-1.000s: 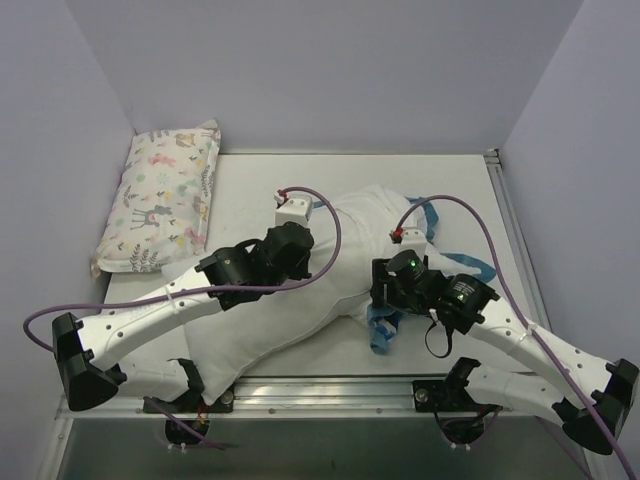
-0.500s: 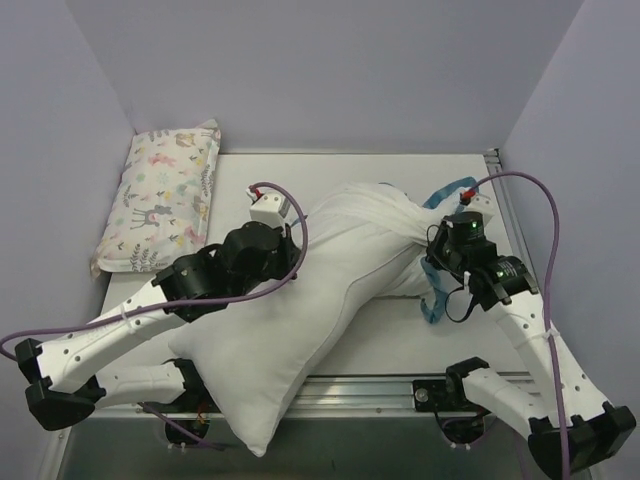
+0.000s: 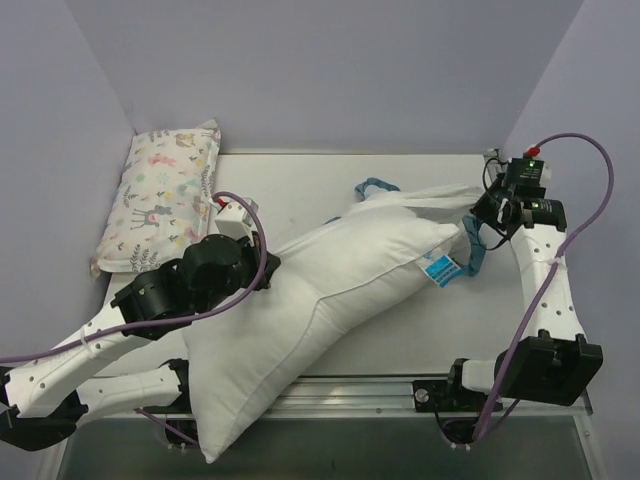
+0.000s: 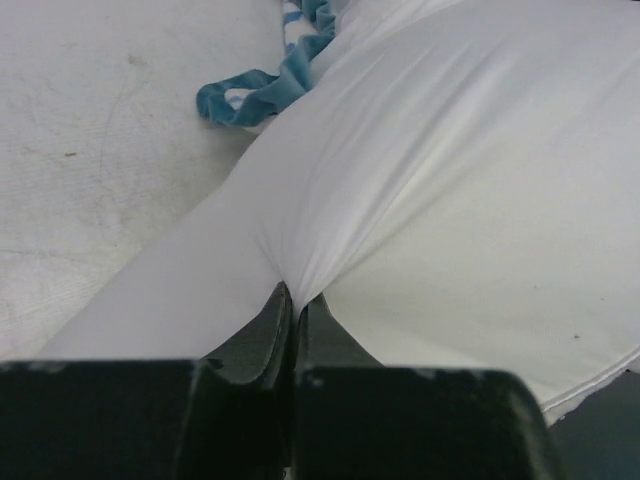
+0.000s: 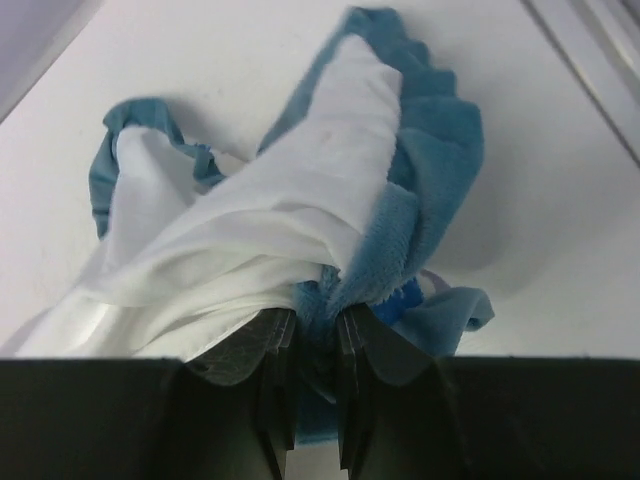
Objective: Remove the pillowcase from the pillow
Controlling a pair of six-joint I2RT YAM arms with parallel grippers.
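pillowcase [image 3: 425, 198]: plain white face, teal-blue frilled edge
pillow [image 3: 320, 290]: plain white
tag [image 3: 441, 271]: blue and white
small pillow [image 3: 165, 195], upper left of the frame: white, pastel animal print
desk [image 3: 300, 180]: off-white
walls [image 3: 320, 70]: pale lavender
cables [image 3: 578, 136]: purple
arms [image 3: 545, 270]: white, black joints

Thin white cloth pillowcase [image 5: 300, 200]: smooth, matt, fine weave. Its teal-blue frill [image 5: 440, 150]: plush, fuzzy nap.
Plump white pillow [image 3: 300, 310]: smooth matt cloth, stitched seam.
White table top [image 4: 100, 150]: matt, faintly grainy, scuffed.
Small pastel animal-print pillow [image 3: 160, 195], upper left: soft printed cloth.
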